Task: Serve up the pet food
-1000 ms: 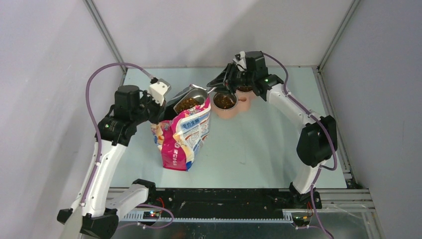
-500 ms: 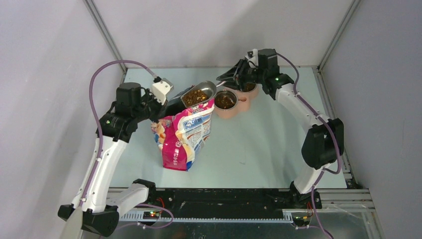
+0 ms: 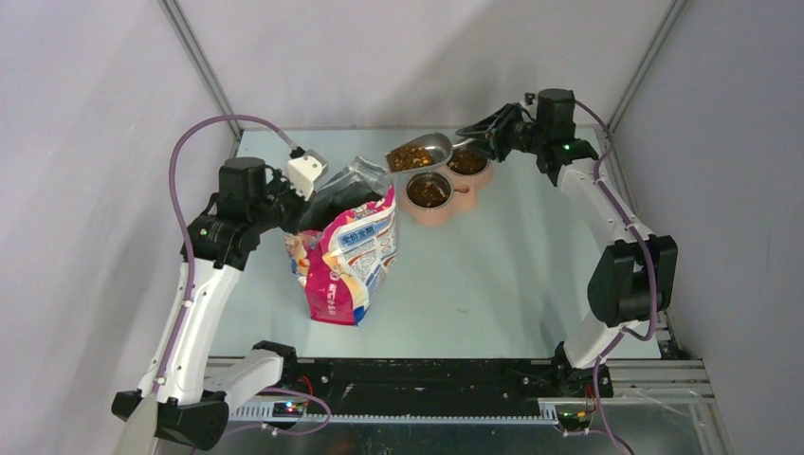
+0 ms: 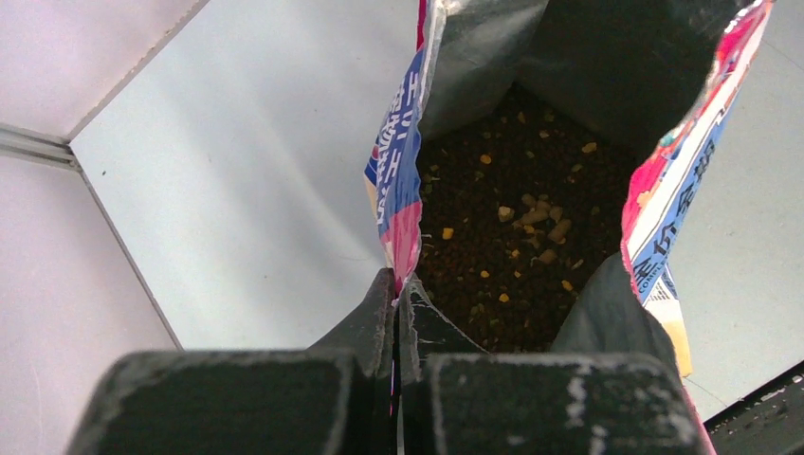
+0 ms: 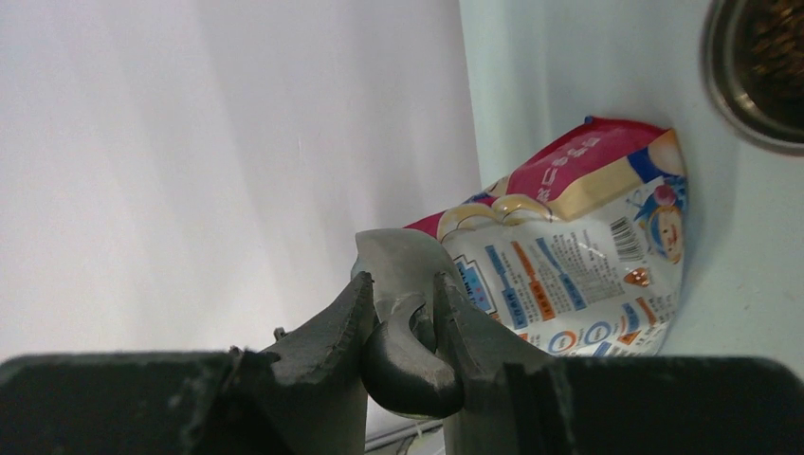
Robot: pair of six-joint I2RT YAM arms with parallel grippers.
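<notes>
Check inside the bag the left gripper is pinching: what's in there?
In the left wrist view the bag, its rim pinched by the left gripper, holds dark-brown pet food with a few tan pieces. Its depth and anything beneath are covered.

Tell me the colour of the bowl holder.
The bowl holder is salmon pink; the top external view shows it best.

From above the near edge we overlook the whole counter (image 3: 493, 275). Our left wrist camera peers closely down into the bag (image 4: 398, 171). The right wrist camera looks past the right pincer (image 5: 403, 284) at its outside from farther off.
</notes>
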